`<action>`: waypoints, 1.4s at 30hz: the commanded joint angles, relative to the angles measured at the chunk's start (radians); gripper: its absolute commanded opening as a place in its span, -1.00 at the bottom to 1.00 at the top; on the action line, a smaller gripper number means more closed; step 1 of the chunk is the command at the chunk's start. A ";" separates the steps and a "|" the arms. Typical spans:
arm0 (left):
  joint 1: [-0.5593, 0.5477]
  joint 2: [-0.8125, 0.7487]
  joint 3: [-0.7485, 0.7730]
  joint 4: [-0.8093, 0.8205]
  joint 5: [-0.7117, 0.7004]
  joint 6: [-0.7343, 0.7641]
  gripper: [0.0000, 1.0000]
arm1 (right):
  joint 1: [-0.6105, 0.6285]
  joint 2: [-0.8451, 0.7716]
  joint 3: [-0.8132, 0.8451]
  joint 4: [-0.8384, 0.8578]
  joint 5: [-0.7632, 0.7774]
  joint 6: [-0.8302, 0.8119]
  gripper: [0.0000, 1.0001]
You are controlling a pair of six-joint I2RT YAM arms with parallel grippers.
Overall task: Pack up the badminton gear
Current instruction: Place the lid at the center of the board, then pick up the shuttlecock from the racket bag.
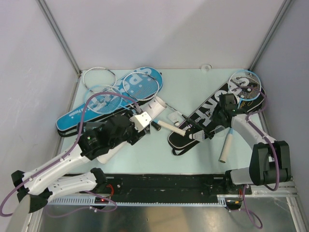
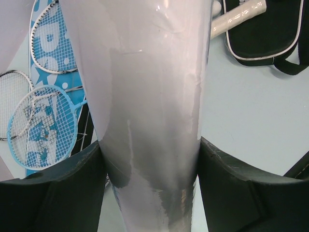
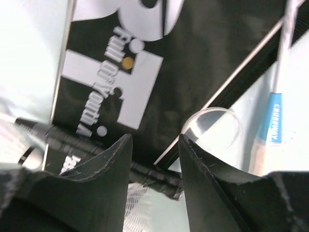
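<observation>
Looking from above, I see my left gripper [image 1: 144, 120] clamped on a white cylindrical plastic shuttle tube [image 1: 155, 107] near the table's centre. In the left wrist view both black fingers [image 2: 58, 193] press its sides. Left of it lies a blue racket-shaped cover [image 1: 77, 118] printed "SPORT", with thin-framed rackets [image 1: 104, 99] lying across it.

My right gripper [image 3: 154, 140] hangs over a black racket-shaped cover [image 3: 193, 48], also lettered "SPORT" in white. Its fingers are narrowly parted with nothing between them. Small print on the cover reads "Full Of Youth". Just right, a light-blue racket [image 1: 245, 83] shows "CROSSWAY" on its handle collar [image 3: 273, 121].
</observation>
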 commanded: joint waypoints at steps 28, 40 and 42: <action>-0.003 -0.021 -0.008 0.063 0.043 -0.010 -0.52 | 0.106 -0.366 -0.173 0.153 -0.495 -0.069 -1.00; -0.117 -0.003 -0.026 0.062 0.012 0.109 -0.50 | 0.206 -0.485 0.214 0.129 -0.934 -0.231 -1.00; -0.118 0.003 -0.023 0.063 0.003 0.120 -0.51 | 0.216 -0.484 0.241 0.120 -1.006 -0.235 -1.00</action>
